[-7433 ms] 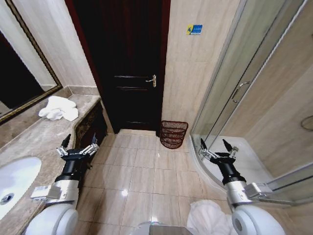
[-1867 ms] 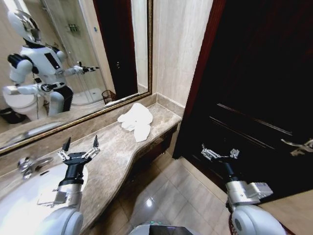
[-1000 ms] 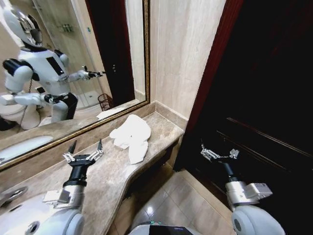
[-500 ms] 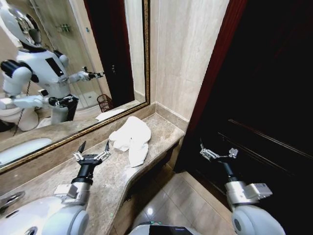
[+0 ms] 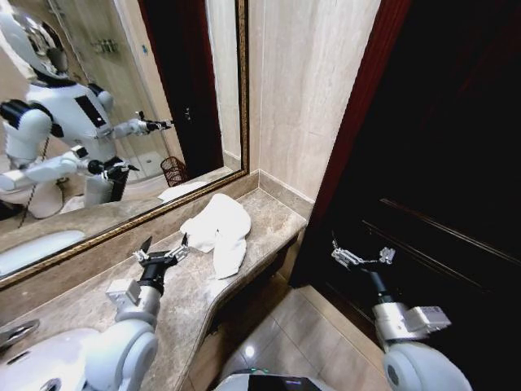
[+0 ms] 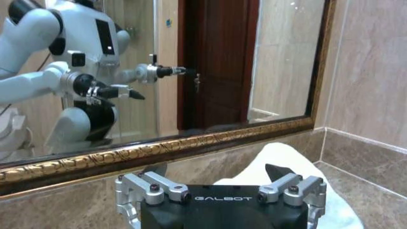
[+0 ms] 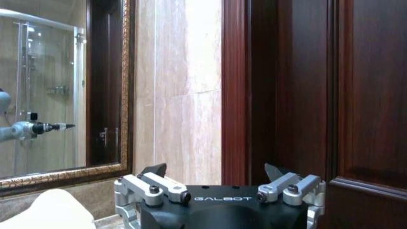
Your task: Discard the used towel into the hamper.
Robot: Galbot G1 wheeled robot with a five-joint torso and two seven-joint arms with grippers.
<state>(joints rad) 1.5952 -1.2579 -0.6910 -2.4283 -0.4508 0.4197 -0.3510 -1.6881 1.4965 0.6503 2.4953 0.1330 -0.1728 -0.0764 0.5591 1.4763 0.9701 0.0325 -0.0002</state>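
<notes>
The used towel (image 5: 218,230) is a crumpled white heap on the brown marble counter (image 5: 269,216), near its far end by the wall. My left gripper (image 5: 165,248) hovers open over the counter, just short of the towel's near edge. In the left wrist view the towel (image 6: 296,157) lies right beyond the open left gripper (image 6: 216,171). My right gripper (image 5: 358,254) hangs open off the counter, in front of the dark door; its wrist view catches the towel (image 7: 54,210) at one corner. The hamper itself is out of view; its reflection (image 5: 172,171) shows in the mirror.
A gold-framed mirror (image 5: 122,98) runs along the wall behind the counter. The dark wooden door (image 5: 440,147) stands to the right. A white sink (image 5: 32,366) sits at the counter's near end. Tiled floor (image 5: 285,342) lies below the counter's curved edge.
The camera has swung from the door and hamper to the counter. In the last second my left gripper has reached forward along the counter toward the towel. The right arm has stayed put.
</notes>
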